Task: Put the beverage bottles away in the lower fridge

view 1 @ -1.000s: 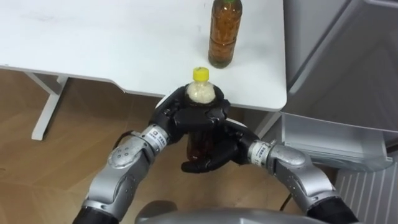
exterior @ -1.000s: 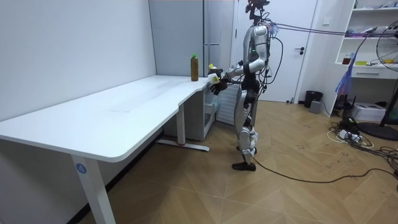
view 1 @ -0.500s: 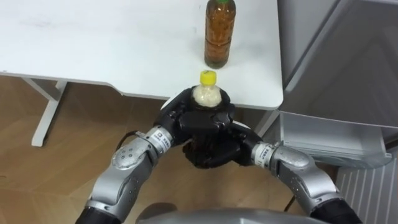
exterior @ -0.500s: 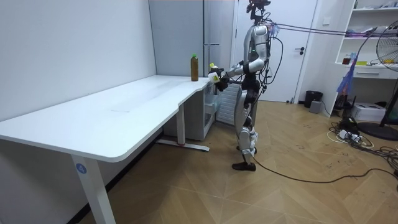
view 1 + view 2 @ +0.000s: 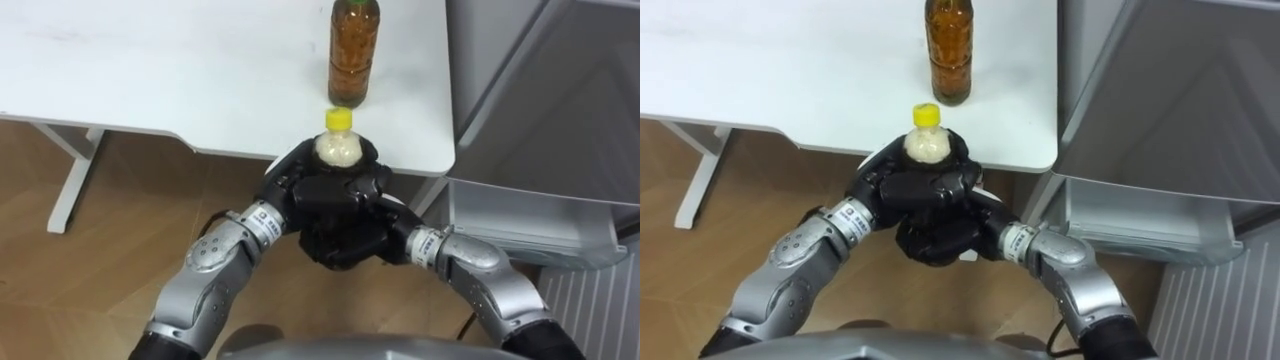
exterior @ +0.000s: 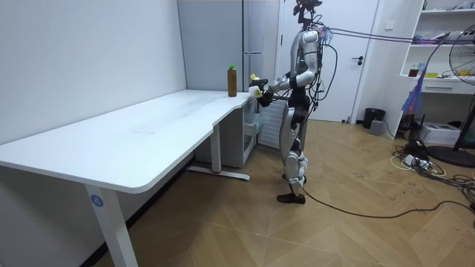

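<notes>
Progress looks early: your left hand (image 5: pixel 298 192) and right hand (image 5: pixel 366 236), fingers curled, clamp the yellow-capped bottle (image 5: pixel 339 147) before the table (image 5: pixel 150 70) corner; the brown bottle (image 5: pixel 354 50) stands on the table; neither has reached the fridge (image 5: pixel 540 110).

Colours, for anyone curious: the held bottle (image 5: pixel 339 140) has a bright yellow cap and a pale, creamy neck. The left hand (image 5: pixel 305 195) and right hand (image 5: pixel 365 240) wrapped around it are both glossy black. The table bottle (image 5: pixel 354 55), up near the table's far right corner, is amber-brown with see-through speckly bits, and has a green cap. The table (image 5: pixel 180 70) is plain white, legs included. The fridge (image 5: pixel 560 90) is a flat mid-grey, no pattern. The floor (image 5: pixel 110 230) is warm brown wood with plank lines. The wall (image 6: pixel 89 67) is pale bluish grey, and the door (image 6: pixel 364 59) is white.
</notes>
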